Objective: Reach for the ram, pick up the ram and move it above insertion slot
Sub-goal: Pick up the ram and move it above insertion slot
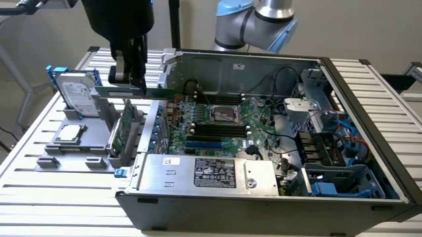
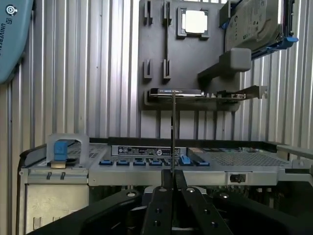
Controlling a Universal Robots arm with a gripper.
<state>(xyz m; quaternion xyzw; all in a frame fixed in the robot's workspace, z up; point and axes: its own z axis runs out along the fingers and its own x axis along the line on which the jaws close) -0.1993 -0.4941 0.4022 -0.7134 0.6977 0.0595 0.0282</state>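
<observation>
- The gripper (image 1: 135,81) is clenched on the ram (image 1: 132,92), holding it in the air above the grey parts holder (image 1: 72,148) on the counter (image 1: 39,197), just left of the open computer case (image 1: 264,197).
- The holder carries a hard drive (image 1: 74,94), a processor (image 1: 70,132) and an expansion card (image 1: 122,129).
- In the wrist view the ram (image 2: 173,132) stands edge-on between the fingers (image 2: 161,205).

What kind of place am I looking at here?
Most likely a robotics test bench for computer assembly. An open grey desktop computer case with its green motherboard exposed sits on a slatted metal table, beside a grey parts holder carrying a hard drive.
</observation>
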